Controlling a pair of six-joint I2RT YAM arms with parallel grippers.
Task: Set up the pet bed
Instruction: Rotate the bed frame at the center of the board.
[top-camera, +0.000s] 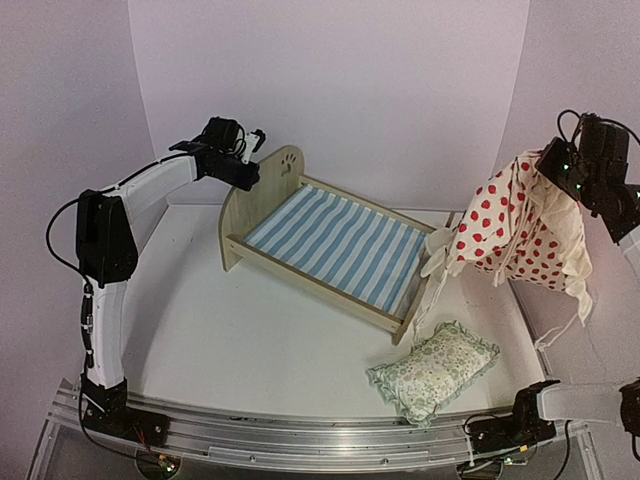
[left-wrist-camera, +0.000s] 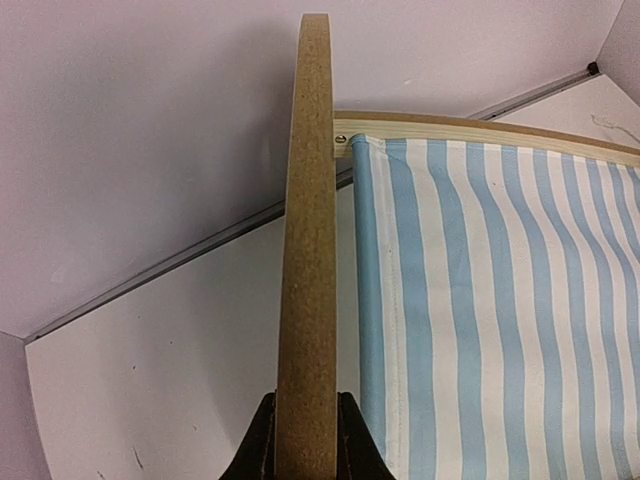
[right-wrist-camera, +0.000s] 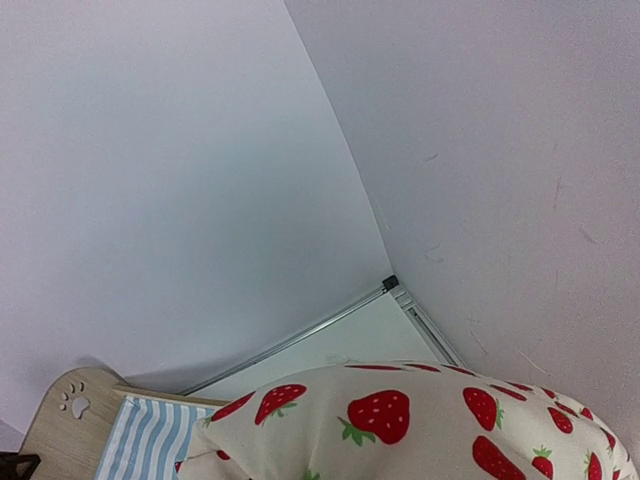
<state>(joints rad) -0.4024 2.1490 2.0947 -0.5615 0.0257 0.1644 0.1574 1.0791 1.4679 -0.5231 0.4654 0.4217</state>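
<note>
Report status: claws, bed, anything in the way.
Left claw clamped on headboard of pet bed. Right claw shut on strawberry cushion, hanging aloft. Green pillow lies beside bed, striped base bare.

1. The left arm (top-camera: 103, 320) has smooth white link shells joined by boxy black joint housings, and a black base block
2. A thin black cable (top-camera: 48, 240) loops out beside its black elbow housing
3. The left gripper (top-camera: 243, 172) is black with a white bracket, and the wrist view shows two angular black fingers (left-wrist-camera: 262, 445)
4. The right arm (top-camera: 600, 160) has a black wrist housing with small green lights (top-camera: 566, 166) and black cables
5. Its lower white link (top-camera: 580, 400) meets a black base joint (top-camera: 510, 430) trailing thin wires
</note>
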